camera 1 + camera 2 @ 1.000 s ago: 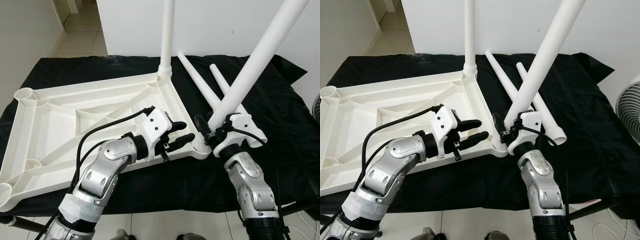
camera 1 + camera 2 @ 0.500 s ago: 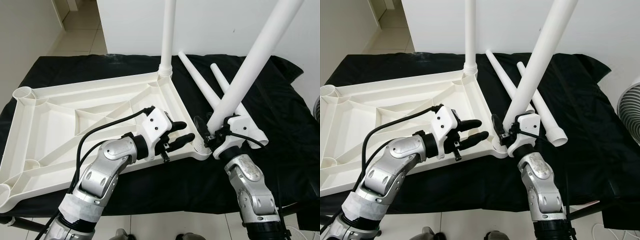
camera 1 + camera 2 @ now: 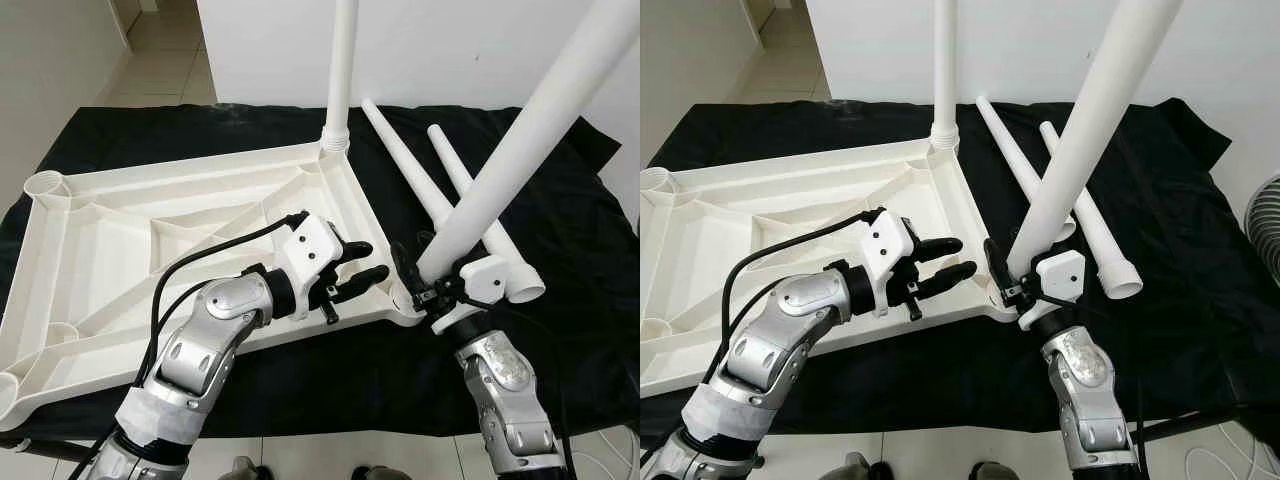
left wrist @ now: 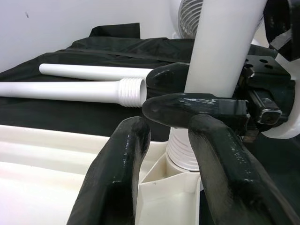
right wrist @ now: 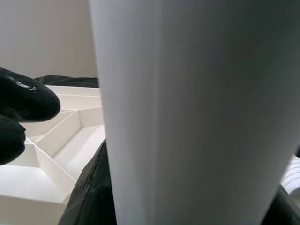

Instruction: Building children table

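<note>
Setting: domestic interior, plain room used for furniture assembly. Evidence: pale tiled floor running into a passage beyond the left gripper; bare white wall behind both arms; work surface draped in black cloth; household fan at the right gripper's outer side.
</note>
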You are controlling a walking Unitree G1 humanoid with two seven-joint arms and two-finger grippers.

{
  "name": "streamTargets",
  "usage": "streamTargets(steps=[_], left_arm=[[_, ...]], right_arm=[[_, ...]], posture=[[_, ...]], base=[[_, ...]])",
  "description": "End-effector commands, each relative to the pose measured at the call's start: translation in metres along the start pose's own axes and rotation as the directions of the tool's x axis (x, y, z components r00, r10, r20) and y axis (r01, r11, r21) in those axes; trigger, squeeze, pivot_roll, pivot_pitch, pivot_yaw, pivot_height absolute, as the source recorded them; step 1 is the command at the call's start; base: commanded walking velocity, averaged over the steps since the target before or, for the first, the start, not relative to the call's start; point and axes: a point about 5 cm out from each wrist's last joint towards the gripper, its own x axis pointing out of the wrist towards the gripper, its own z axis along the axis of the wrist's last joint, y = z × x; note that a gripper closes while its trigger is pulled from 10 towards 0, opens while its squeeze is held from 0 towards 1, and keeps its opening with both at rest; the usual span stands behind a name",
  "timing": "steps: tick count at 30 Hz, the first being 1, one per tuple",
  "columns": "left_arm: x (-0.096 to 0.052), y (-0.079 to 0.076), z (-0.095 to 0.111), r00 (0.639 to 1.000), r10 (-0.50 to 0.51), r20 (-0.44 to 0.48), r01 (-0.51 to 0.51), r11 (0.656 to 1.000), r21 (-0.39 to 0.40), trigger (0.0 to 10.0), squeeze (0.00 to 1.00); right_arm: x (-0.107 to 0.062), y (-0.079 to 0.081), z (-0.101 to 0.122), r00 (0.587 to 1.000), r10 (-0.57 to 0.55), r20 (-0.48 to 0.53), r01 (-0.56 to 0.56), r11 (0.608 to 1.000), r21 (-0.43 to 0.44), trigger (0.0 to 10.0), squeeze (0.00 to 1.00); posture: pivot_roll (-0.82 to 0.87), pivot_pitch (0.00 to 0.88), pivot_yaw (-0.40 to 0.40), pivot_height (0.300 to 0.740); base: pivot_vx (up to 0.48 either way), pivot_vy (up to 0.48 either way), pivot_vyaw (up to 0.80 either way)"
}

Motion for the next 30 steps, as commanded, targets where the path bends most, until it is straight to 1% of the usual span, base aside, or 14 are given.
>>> streamTargets(steps=[1,5,6,7,9,12,16,24,26,30], left_arm=[[-0.001,0.001,0.003,1.0,0.023,0.006,-0.023,1.0,0.0,10.0,0.0],[-0.001,0.001,0.003,1.0,0.024,0.005,-0.024,1.0,0.001,10.0,0.0],[-0.001,0.001,0.003,1.0,0.023,0.005,-0.023,1.0,0.001,10.0,0.0],[-0.001,0.001,0.003,1.0,0.022,0.005,-0.022,1.0,0.001,10.0,0.0],[-0.001,0.001,0.004,1.0,0.021,0.006,-0.021,1.0,0.002,10.0,0.0],[-0.001,0.001,0.004,1.0,0.02,0.006,-0.02,1.0,0.004,10.0,0.0],[-0.002,0.0,0.004,1.0,0.018,0.005,-0.018,1.0,0.005,10.0,0.0],[-0.002,0.0,0.004,1.0,0.017,0.006,-0.017,1.0,0.006,10.0,0.0],[-0.002,0.0,0.004,1.0,0.016,0.006,-0.016,1.0,0.006,10.0,0.0],[-0.002,-0.001,0.004,1.0,0.016,0.006,-0.016,1.0,0.006,10.0,0.0]], right_arm=[[-0.02,0.0,-0.037,0.98,-0.011,-0.198,0.015,1.0,0.019,10.0,0.0],[-0.021,-0.002,-0.041,0.976,-0.022,-0.218,0.027,0.999,0.02,10.0,0.0],[-0.02,-0.003,-0.042,0.971,-0.024,-0.236,0.033,0.999,0.035,10.0,0.0],[-0.018,-0.003,-0.044,0.967,-0.026,-0.252,0.033,0.999,0.025,10.0,0.0],[-0.015,-0.004,-0.047,0.953,-0.025,-0.302,0.037,0.999,0.036,10.0,0.0],[-0.012,-0.004,-0.049,0.949,-0.017,-0.314,0.03,0.999,0.037,10.0,0.0],[-0.008,-0.005,-0.052,0.932,0.006,-0.364,0.006,1.0,0.031,10.0,0.0],[-0.005,-0.007,-0.05,0.928,0.024,-0.372,-0.014,0.999,0.03,10.0,0.0],[-0.005,-0.007,-0.051,0.922,0.043,-0.384,-0.021,0.998,0.06,10.0,0.0],[-0.005,-0.007,-0.051,0.917,0.052,-0.395,-0.036,0.998,0.049,10.0,0.0]], posture=[[-0.11,0.103,0.052,0.74],[-0.11,0.103,0.052,0.74],[-0.11,0.103,0.052,0.74],[-0.11,0.099,0.053,0.74],[-0.11,0.099,0.053,0.74],[-0.11,0.099,0.053,0.74],[-0.11,0.094,0.053,0.74],[-0.11,0.088,0.05,0.74],[-0.11,0.086,0.051,0.74],[-0.11,0.084,0.052,0.74]], base=[[0.0,0.0,0.0],[0.0,0.0,0.0],[0.0,0.0,0.0],[0.0,0.0,0.0],[0.0,0.0,0.0],[0.0,0.0,0.0],[0.0,0.0,0.0],[0.0,0.0,0.0],[0.0,0.0,0.0],[0.0,0.0,0.0]])
